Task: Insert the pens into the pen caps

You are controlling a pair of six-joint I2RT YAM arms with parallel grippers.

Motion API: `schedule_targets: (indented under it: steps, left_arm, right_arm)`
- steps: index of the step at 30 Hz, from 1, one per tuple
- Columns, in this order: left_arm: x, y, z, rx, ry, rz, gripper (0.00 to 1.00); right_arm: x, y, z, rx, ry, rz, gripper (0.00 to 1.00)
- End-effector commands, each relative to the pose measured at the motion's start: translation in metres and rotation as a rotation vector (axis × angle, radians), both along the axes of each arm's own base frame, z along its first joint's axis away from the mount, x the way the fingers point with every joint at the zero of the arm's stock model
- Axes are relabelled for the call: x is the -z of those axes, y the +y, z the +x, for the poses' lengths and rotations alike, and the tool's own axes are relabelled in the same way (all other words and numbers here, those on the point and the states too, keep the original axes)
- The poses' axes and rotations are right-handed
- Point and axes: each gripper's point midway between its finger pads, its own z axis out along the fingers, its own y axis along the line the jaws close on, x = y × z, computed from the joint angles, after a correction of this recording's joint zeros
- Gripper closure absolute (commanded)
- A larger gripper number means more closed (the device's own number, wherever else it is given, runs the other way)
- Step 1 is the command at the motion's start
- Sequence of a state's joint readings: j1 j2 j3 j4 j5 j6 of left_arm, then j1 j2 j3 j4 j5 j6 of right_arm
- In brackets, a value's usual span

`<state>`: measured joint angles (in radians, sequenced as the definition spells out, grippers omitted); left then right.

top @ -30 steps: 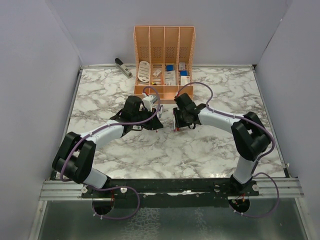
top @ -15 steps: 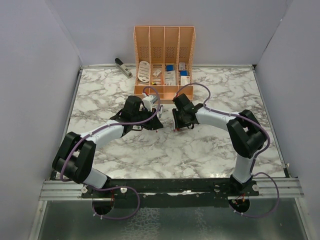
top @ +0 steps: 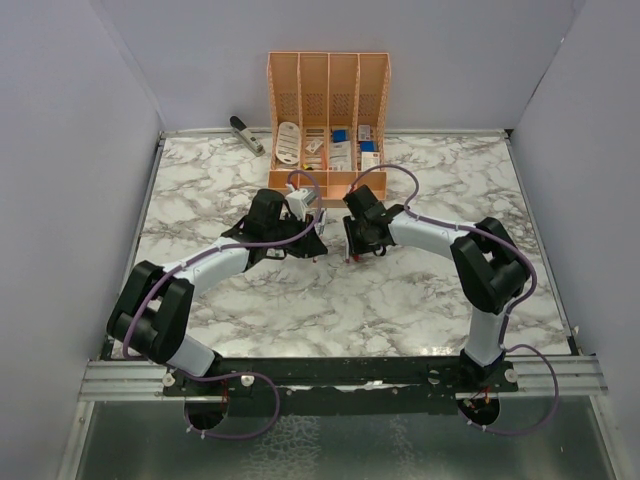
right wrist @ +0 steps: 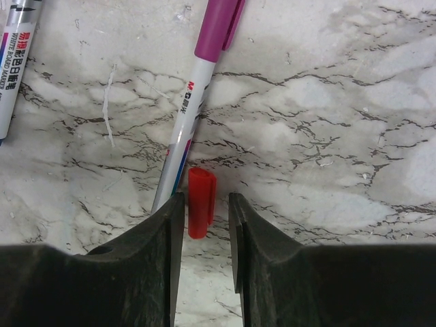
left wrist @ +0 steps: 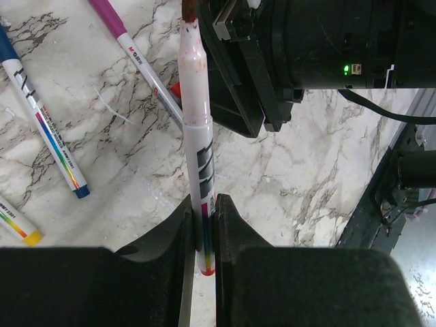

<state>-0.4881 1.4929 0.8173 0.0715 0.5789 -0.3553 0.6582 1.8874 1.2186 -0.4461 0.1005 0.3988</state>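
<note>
So here's what we've got. The left jaws are pressed together on the red pen (left wrist: 196,163), pinching it near its tail end. Most of the barrel sticks out ahead of them, with the bare red nib pointing at the black body of the right arm (left wrist: 306,48). In the left wrist view the pen crosses in front of a purple pen (left wrist: 129,44) that lies on the bench (left wrist: 286,177). A blue pen (left wrist: 41,122) and a yellow pen (left wrist: 17,221) lie off to that same side, apart from each other.

The right jaws are spread partway and straddle the red cap (right wrist: 201,208), which lies on the bench right between the two tips. It sits close against one jaw and we can see a strip of bench between it and the other, so we'd call it framed, not pinched. The purple pen, with its cap on, lies just beside the red cap, its barrel running away from the jaws at a slight angle. We can't tell if the two actually touch.

From the top, both arms meet mid-bench just in front of the orange organizer (top: 328,70), wrists close together and the two sets of jaws near each other.
</note>
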Motion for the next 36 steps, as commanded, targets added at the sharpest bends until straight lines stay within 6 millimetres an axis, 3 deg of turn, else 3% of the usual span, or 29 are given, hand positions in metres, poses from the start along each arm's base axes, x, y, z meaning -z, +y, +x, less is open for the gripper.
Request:
schedule_targets:
  steps: [1, 10, 14, 17, 23, 28, 32, 36]
  left_arm:
    - [-0.01, -0.004, 0.005, 0.024, -0.029, -0.018, 1.0]
    - [-0.008, -0.005, 0.006, 0.028, -0.023, -0.019, 1.0]
    - [-0.009, -0.007, 0.006, 0.036, -0.024, -0.023, 1.0]
    - [-0.011, -0.007, 0.005, 0.05, -0.033, -0.027, 1.0]
    - [-0.019, -0.012, -0.002, 0.115, -0.064, -0.058, 1.0]
    - [-0.029, -0.017, -0.008, 0.171, -0.084, -0.091, 1.0]
    - [-0.04, -0.023, -0.012, 0.194, -0.099, -0.126, 1.0]
    - [-0.055, -0.035, -0.015, 0.202, -0.129, -0.162, 1.0]
  right_arm:
    - [0.011, -0.007, -0.009, 0.021, 0.049, -0.041, 0.7]
    - [0.024, -0.017, -0.023, 0.04, 0.099, -0.076, 0.98]
    - [0.017, -0.017, -0.014, 0.065, 0.069, -0.082, 0.99]
    - [-0.001, -0.018, 0.0, 0.104, 0.003, -0.084, 0.99]
    - [-0.064, -0.022, 0.036, 0.236, -0.198, -0.029, 0.99]
    - [-0.141, -0.018, 0.057, 0.283, -0.424, 0.195, 0.99]
    - [-0.204, -0.015, 0.053, 0.262, -0.623, 0.398, 0.99]
    - [-0.252, -0.015, 0.039, 0.214, -0.775, 0.565, 0.99]
